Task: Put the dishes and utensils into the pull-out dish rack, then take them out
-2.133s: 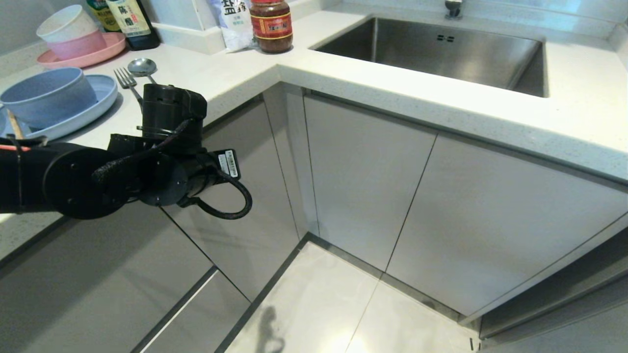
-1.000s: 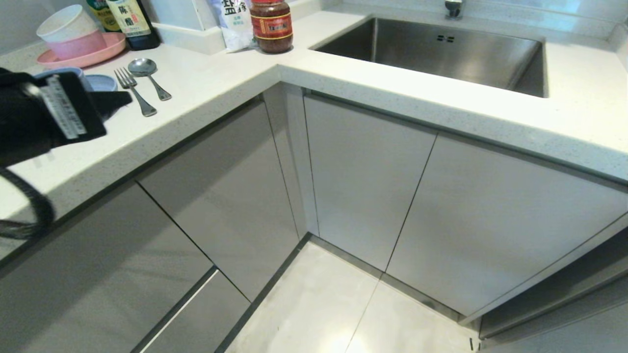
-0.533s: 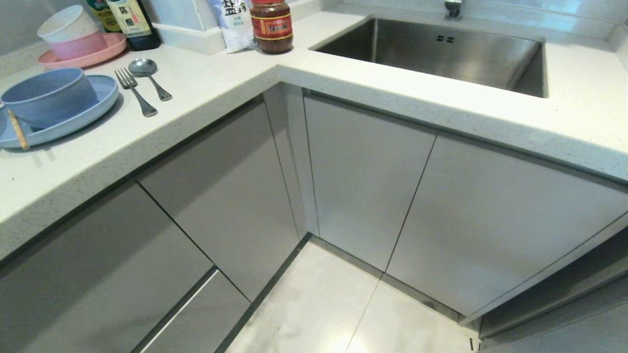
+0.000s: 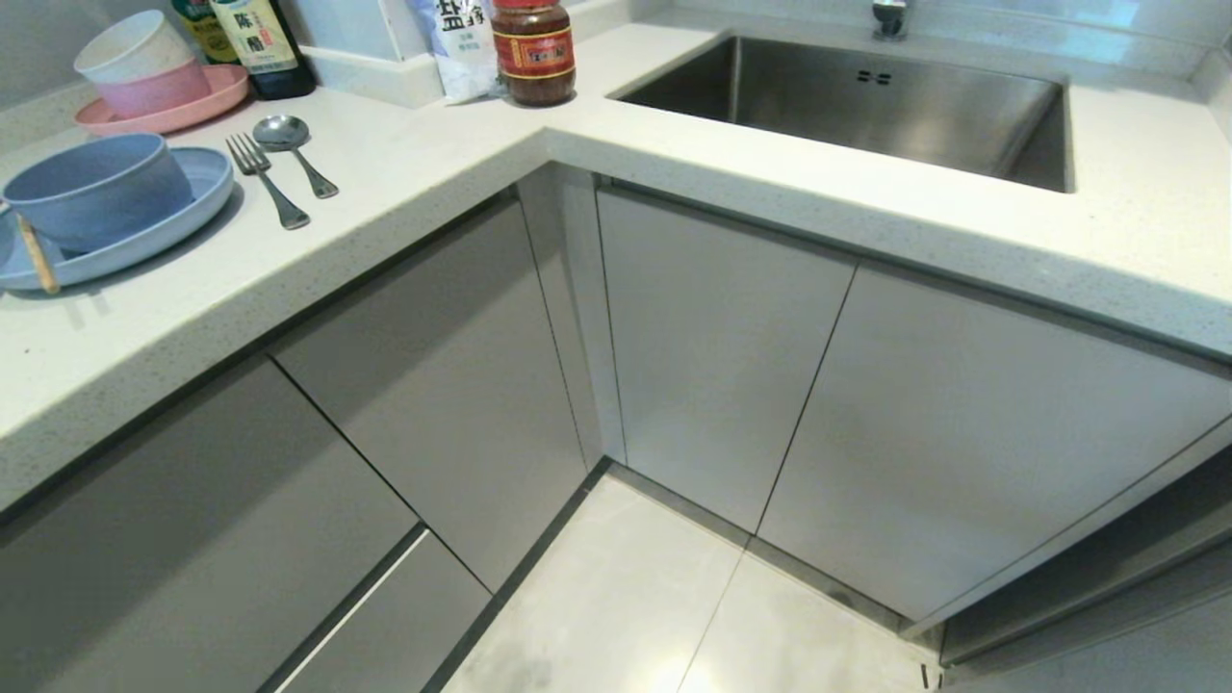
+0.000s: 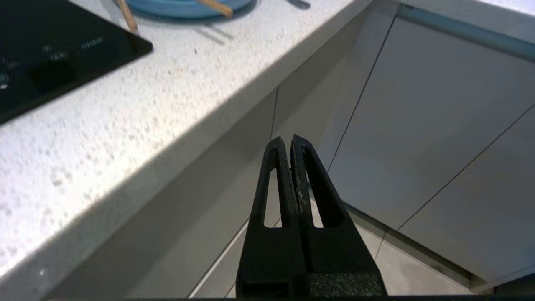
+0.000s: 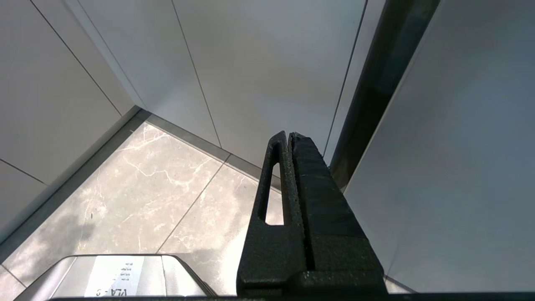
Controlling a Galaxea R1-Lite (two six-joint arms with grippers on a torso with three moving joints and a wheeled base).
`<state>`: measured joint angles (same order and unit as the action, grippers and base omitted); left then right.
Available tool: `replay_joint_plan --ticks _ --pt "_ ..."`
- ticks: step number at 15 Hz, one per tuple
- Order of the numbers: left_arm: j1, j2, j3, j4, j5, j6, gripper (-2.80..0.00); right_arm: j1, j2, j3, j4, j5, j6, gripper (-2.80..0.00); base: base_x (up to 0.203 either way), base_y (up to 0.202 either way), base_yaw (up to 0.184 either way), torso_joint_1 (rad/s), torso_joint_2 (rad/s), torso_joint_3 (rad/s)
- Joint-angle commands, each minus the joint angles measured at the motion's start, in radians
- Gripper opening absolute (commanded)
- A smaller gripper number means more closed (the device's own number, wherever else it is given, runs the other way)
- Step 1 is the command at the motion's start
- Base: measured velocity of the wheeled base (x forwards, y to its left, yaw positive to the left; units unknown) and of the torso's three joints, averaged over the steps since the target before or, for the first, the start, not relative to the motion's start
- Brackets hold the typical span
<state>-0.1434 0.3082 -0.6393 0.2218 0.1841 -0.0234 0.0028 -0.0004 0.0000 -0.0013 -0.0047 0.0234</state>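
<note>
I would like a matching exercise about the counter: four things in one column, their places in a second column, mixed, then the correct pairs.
Things:
1. blue bowl
2. fork
3. white bowl
4. red-labelled jar

Places:
A. stacked in the pink bowl
B. beside the sink
C. on the blue plate
D. next to the spoon

Pairs: 1-C, 2-D, 3-A, 4-B

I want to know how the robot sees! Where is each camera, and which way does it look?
Head view: up on the head, looking down at the countertop, sink and cabinet doors; no arm shows.
Left wrist view: behind the shut left gripper, below the counter edge, facing the doors.
Right wrist view: behind the shut right gripper, low, facing the floor and doors.
Head and left wrist views share the blue plate with chopsticks.
</note>
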Motion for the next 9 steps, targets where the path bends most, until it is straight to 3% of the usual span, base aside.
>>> replay_joint_plan --ticks 1,3,4,6,9 --pt "0.106 -0.043 0.027 0.023 -0.082 -0.004 -2.8 0.0 -0.004 0.002 0.0 0.0 0.001 -2.8 0.0 0.0 0.0 0.0 0.0 0.0" --pt "0.144 -0.147 0.087 0.034 -0.189 0.016 -2.8 0.0 -0.004 0.002 0.0 0.0 0.001 -2.8 0.0 0.0 0.0 0.0 0.0 0.0" --pt "0.147 -0.203 0.125 0.035 -0.21 0.031 -2.8 0.0 -0.004 0.002 0.0 0.0 0.0 -2.8 0.0 0.0 0.0 0.0 0.0 0.0" --pt "0.15 -0.258 0.226 -0.001 -0.227 0.049 -2.8 0.0 -0.004 0.002 0.0 0.0 0.001 -2.8 0.0 0.0 0.0 0.0 0.0 0.0" --pt "0.151 -0.298 0.436 -0.178 -0.211 0.08 -2.8 0.0 -0.004 0.002 0.0 0.0 0.001 -2.8 0.0 0.0 0.0 0.0 0.0 0.0"
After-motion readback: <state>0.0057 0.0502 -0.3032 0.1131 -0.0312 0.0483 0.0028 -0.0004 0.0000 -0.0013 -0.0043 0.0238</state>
